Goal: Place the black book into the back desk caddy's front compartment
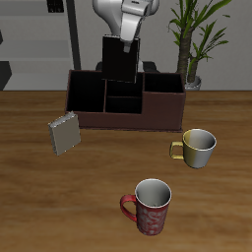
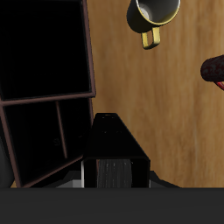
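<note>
Exterior view: gripper (image 1: 127, 39) clamped on black book (image 1: 121, 59), held upright above caddy (image 1: 125, 117).

Writing: none readable on any item. Count: one black book, one caddy, one grey speckled book (image 1: 65, 133), two mugs, one plant (image 1: 194, 39). Black book hangs over the caddy's middle compartments, lower edge about level with the rim; whether it touches a divider cannot be told. Wrist view shows the book (image 2: 112, 144) beside the caddy's (image 2: 90, 96) dark compartments. Grey book leans just beside the caddy's end. Yellow mug (image 1: 196, 148) and red mug (image 1: 148, 207) stand on the table (image 1: 59, 207) nearer its front edge, well apart from the caddy.
</note>
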Tool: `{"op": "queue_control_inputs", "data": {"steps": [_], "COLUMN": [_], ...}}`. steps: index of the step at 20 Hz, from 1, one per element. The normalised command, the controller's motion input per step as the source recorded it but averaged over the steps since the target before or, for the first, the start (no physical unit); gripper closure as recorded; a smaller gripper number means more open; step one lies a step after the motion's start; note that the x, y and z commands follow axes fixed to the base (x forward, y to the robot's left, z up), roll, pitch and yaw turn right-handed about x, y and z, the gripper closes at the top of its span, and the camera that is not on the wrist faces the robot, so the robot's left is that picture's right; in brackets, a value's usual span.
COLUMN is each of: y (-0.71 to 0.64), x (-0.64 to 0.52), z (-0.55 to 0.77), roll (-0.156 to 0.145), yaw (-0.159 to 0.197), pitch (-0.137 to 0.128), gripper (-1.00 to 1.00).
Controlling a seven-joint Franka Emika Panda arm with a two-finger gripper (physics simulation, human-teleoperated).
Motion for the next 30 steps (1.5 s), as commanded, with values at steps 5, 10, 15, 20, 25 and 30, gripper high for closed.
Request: {"op": "queue_control_inputs", "data": {"steps": [5, 10, 15, 20, 25, 30], "y": [0.13, 0.18, 0.04, -0.03, -0.18, -0.16], "x": [-0.05, -0.13, -0.09, -0.12, -0.12, 0.00], "z": [-0.21, -0.22, -0.14, -0.15, -0.06, 0.10], "roll": [0.035, 0.038, 0.013, 0.003, -0.028, -0.031], "yaw": [0.065, 0.019, 0.013, 0.031, -0.006, -0.006], "pitch": [0.023, 0.050, 0.025, 0.028, 0.013, -0.031], "gripper": [1.00, 1.00, 1.00, 1.00, 1.00, 1.00]}}
